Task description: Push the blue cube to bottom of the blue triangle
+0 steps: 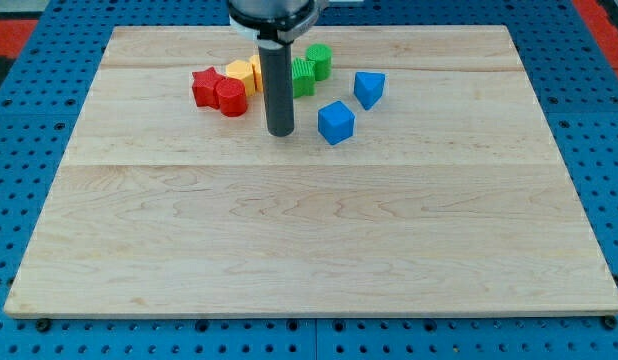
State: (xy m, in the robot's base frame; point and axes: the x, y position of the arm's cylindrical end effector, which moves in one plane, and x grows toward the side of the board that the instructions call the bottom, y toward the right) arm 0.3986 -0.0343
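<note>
The blue cube (336, 122) lies on the wooden board, below and to the left of the blue triangle (369, 88), with a small gap between them. My tip (280, 132) rests on the board just left of the blue cube, a short gap apart from it. The rod rises from the tip up to the view's top and hides part of the blocks behind it.
A cluster lies up and left of the tip: a red star (205, 86), a red cylinder (230, 97), and a yellow block (242, 73); two green blocks (303, 78) (319, 60) lie up and right of it. The board (309, 230) sits on a blue perforated table.
</note>
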